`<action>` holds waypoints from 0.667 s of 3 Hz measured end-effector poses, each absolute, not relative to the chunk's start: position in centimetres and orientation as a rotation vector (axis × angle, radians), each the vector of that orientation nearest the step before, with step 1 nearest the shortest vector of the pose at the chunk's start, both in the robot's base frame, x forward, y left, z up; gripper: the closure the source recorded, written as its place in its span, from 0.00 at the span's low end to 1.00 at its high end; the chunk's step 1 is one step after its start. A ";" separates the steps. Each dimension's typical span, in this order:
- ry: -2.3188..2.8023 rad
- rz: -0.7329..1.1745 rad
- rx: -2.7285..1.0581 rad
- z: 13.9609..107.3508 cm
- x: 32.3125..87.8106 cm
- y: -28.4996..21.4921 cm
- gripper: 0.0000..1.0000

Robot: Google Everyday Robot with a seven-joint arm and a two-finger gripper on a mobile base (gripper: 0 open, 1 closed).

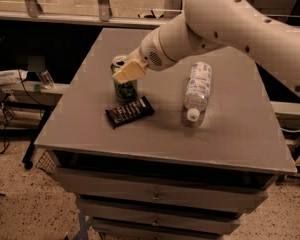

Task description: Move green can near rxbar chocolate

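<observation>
We find the gripper (122,70) opening at the upper part of the green can (125,90), upright on the table (240,129), just behind the rxbar chocolate (130,111).

Grey drawer cabinet (160,196), speckled floor (25,209) (window frames (102,1) behind).

Tool (126,72) at can (125,89) behind bar (130,111)

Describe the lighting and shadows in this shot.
Camera view: dim, warm brownish cast; the bottle leaves a soft shadow on the table by its cap; the gripper, at the top of the can, is among the palest spots; the bar reads nearly black.
</observation>
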State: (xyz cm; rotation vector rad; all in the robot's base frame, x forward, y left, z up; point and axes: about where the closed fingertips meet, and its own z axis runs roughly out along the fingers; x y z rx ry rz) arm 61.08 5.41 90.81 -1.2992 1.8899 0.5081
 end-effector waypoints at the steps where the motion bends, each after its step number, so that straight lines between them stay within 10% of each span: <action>1: 1.888 0.511 -1.304 90.8 61.0 5.7 0.37; 2: 1.887 0.512 -1.308 90.7 60.9 5.8 0.12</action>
